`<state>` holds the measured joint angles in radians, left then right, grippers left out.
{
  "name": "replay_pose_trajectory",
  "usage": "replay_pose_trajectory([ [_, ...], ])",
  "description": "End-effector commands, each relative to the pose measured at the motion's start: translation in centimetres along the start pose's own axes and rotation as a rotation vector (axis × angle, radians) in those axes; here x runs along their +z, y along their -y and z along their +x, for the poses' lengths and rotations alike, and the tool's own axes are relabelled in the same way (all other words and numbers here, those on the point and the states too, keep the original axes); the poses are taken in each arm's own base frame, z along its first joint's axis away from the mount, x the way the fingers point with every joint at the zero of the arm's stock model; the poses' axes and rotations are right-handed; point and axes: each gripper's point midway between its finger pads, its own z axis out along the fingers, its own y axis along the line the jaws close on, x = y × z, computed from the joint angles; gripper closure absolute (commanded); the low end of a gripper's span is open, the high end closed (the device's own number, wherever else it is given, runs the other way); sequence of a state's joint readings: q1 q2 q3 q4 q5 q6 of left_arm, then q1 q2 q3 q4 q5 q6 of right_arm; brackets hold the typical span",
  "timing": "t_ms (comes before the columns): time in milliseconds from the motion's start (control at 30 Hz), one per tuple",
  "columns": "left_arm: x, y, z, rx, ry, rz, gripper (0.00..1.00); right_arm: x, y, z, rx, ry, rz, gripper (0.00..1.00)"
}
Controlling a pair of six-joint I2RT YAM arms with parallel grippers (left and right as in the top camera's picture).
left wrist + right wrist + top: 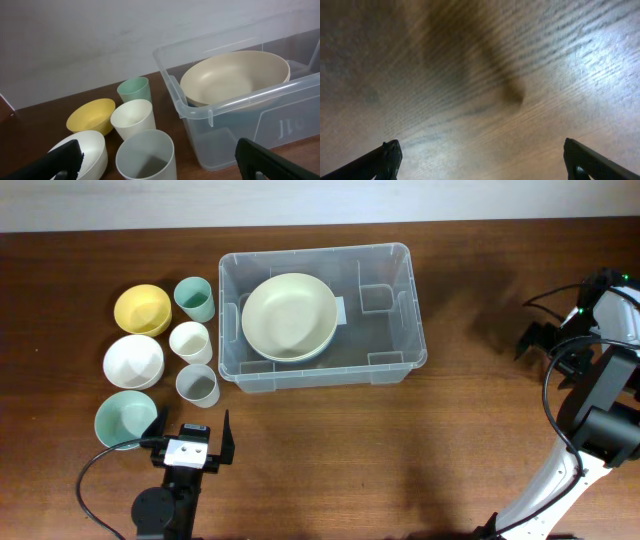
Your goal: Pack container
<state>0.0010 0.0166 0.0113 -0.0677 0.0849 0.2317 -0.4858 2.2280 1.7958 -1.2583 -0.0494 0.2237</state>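
Sitting in the middle: the clear plastic container (390,340) stands on the wooden table (400,460), toward its far edge, with its long side running left to right.
Inside the container: a cream bowl (289,317) rests upright in the left half; the right half shows only the bare base.
Bowls outside: a yellow bowl (142,309), a white bowl (133,361) and a pale green bowl (125,420) form a column well left of the container.
Cups outside: a green cup (194,299), a white cup (190,342) and a grey cup (197,386) stand upright in a second column between the bowls and the container's left wall; the grey cup is just beside the near left corner.
Left gripper (192,435): spread wide with nothing between its fingers, at the near edge of the table, just in front of the grey cup and beside the pale green bowl.
Right gripper (482,152): spread wide and holding nothing, over bare wood well to the right of the container.
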Motion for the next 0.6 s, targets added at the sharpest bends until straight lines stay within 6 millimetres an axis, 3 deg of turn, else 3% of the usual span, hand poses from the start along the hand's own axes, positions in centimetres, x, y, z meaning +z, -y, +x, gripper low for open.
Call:
replay_pose_trajectory([
  [0, 0.0, -0.1, 0.3, 0.004, -0.011, -0.005, 0.00, -0.5, 0.1, -0.5, -0.002, 0.032, -0.007, 0.01],
  [567, 0.0, -0.1, 0.3, 0.004, -0.011, -0.005, 0.00, -0.6, -0.1, -1.7, -0.004, 0.080, -0.017, 0.01],
])
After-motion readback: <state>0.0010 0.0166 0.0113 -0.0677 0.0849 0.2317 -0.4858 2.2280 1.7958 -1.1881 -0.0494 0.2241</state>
